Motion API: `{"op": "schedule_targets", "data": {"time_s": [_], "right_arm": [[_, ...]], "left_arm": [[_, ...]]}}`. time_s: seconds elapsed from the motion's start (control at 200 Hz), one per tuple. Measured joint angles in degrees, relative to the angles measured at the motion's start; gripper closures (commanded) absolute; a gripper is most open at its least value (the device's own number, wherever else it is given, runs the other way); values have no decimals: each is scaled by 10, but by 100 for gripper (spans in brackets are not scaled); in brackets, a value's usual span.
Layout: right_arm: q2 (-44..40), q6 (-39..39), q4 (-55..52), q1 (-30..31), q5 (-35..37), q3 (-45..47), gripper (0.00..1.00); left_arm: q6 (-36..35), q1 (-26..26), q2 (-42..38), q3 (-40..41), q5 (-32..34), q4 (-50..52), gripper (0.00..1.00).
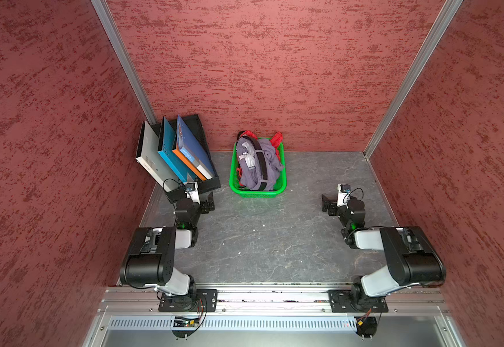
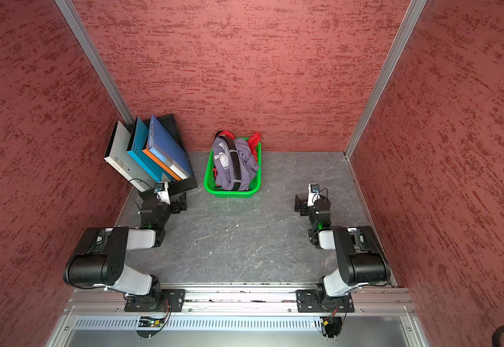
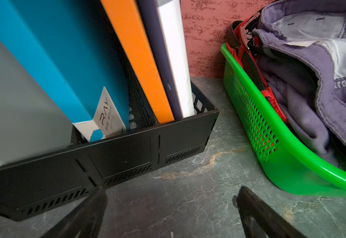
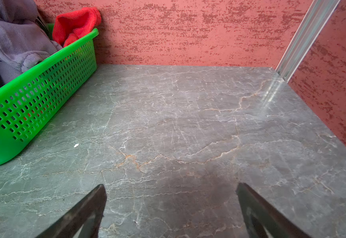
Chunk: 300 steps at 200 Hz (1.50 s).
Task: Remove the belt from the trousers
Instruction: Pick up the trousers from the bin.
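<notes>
The belt (image 1: 261,165) runs as a black strap over the crumpled greyish-purple trousers (image 1: 272,160), which fill a green basket (image 1: 256,194) against the back wall, on top of red trousers (image 1: 277,139). The left gripper (image 3: 170,193), near the basket and a file rack (image 3: 126,152), and the right gripper (image 4: 171,187), over the table (image 4: 188,123), both stand spread wide, empty.

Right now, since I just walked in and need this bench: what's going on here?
Nothing is being handled yet. The left tool and right tool hang open and empty near the table. The purple trousers lie bunched in the green basket by the back wall, the black belt running over them, red trousers beneath.
</notes>
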<state>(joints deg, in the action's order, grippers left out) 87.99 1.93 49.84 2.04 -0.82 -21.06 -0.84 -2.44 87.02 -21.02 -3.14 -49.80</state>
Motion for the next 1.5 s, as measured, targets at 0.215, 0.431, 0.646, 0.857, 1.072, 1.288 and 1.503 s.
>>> {"op": "schedule_targets", "data": {"time_s": [0.215, 0.431, 0.646, 0.857, 1.072, 1.288, 1.503], "right_arm": [[0, 0, 0, 0, 0, 0, 1], [0, 0, 0, 0, 0, 0, 1], [0, 0, 0, 0, 0, 0, 1], [0, 0, 0, 0, 0, 0, 1], [-49, 1, -46, 9, 23, 0, 1], [-244, -71, -311, 57, 59, -168, 1], [-176, -118, -545, 176, 88, -423, 1]], "left_arm": [[0, 0, 0, 0, 0, 0, 0], [1, -1, 0, 0, -5, 0, 0], [2, -1, 0, 0, -12, 0, 0], [2, -1, 0, 0, -13, 0, 0], [0, 37, -69, 7, 50, 53, 0], [129, 117, -245, -172, 158, 350, 0], [220, 275, -115, -441, 238, 562, 0]]}}
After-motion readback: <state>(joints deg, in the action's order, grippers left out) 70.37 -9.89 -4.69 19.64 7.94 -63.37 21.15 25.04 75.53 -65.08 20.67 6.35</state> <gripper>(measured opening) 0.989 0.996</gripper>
